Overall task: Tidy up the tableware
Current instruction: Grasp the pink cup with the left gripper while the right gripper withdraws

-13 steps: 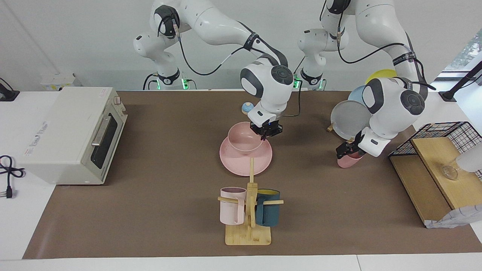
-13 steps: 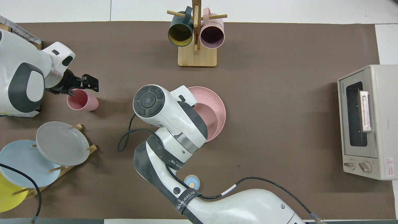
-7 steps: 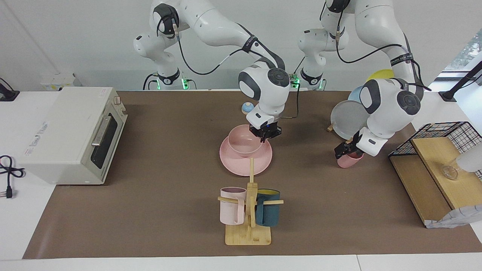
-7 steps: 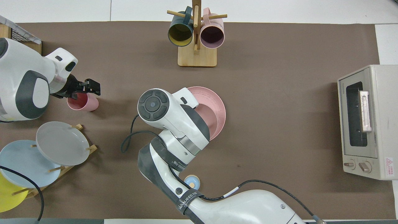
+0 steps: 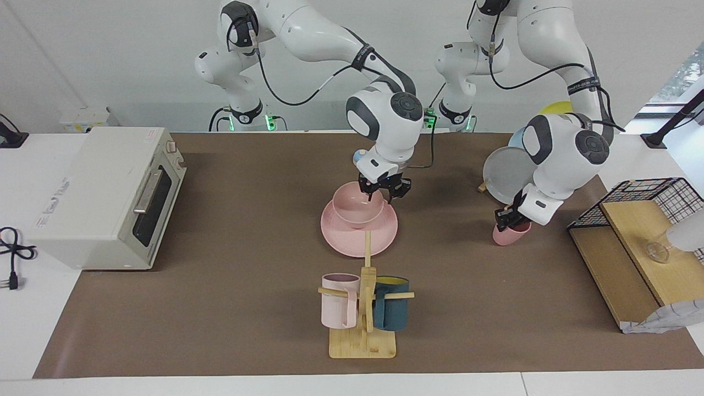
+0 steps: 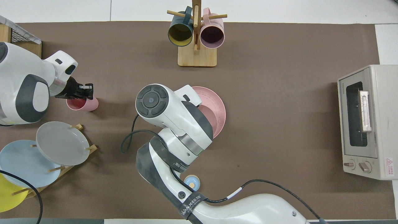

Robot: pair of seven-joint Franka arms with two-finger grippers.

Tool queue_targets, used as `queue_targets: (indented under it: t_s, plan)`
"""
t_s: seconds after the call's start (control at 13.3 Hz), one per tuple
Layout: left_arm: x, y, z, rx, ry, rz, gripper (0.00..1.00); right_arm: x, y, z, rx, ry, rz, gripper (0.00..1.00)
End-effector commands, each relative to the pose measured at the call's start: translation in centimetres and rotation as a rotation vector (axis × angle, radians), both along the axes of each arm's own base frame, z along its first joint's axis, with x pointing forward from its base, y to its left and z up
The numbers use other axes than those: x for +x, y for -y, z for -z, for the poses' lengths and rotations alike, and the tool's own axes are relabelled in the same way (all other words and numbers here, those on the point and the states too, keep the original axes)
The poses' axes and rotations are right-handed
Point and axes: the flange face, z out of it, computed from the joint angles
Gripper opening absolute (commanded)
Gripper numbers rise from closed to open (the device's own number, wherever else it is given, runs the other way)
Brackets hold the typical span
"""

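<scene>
The pink bowl point(image 5: 355, 208) sits in the pink plate point(image 5: 344, 242) at the table's middle; part of both shows in the overhead view, the bowl point(image 6: 212, 119) and the plate point(image 6: 218, 100). My right gripper point(image 5: 384, 191) is open just over the bowl's rim nearest the robots, touching nothing; my own arm hides it from above. The pink cup point(image 5: 512, 235) stands toward the left arm's end and also shows from above point(image 6: 86, 105). My left gripper point(image 5: 507, 216) is closing at the cup's rim point(image 6: 81, 93).
A wooden mug tree point(image 5: 363, 335) with a pale pink and a teal mug stands farther out than the plate. A toaster oven point(image 5: 104, 192) is at the right arm's end. A rack of grey, blue and yellow plates point(image 6: 62, 143) and a wire-and-wood shelf point(image 5: 638, 236) flank the cup.
My right gripper let go of the bowl's rim, opened and rose slightly. My left gripper's fingers began closing at the cup's rim. The bowl now rests in the plate.
</scene>
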Motion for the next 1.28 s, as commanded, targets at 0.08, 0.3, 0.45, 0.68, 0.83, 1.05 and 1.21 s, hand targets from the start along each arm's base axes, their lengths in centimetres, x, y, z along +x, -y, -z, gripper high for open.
queue_targets:
  t_s: [0.08,0.3,0.45,0.68,0.83,1.05,1.21]
  plan:
    - [-0.5,-0.5,-0.6,-0.005,-0.003,0.022,0.00,4.2,9.7,-8.3,0.029,-0.006,-0.014,0.72]
    - [0.6,0.9,-6.1,-0.010,-0.023,0.041,0.00,5.6,19.6,-12.2,0.011,-0.078,0.006,0.81]
    - [0.9,4.9,-12.2,-0.009,-0.034,0.015,0.00,6.0,27.2,-14.4,0.023,-0.117,-0.034,0.87]
    - [-1.2,14.2,-17.0,-0.001,-0.040,-0.073,0.00,5.4,36.3,-16.2,0.047,-0.161,-0.067,0.92]
    - [-2.8,21.1,-18.1,-0.002,-0.025,-0.123,0.00,4.4,40.1,-17.2,0.062,-0.167,-0.071,1.00]
    - [-5.6,29.5,-16.9,-0.004,-0.016,-0.214,0.00,2.2,43.7,-17.7,0.071,-0.175,-0.130,1.00]
    - [-6.4,33.2,-14.8,-0.009,-0.015,-0.268,0.00,1.6,45.7,-16.9,0.080,-0.188,-0.143,1.00]
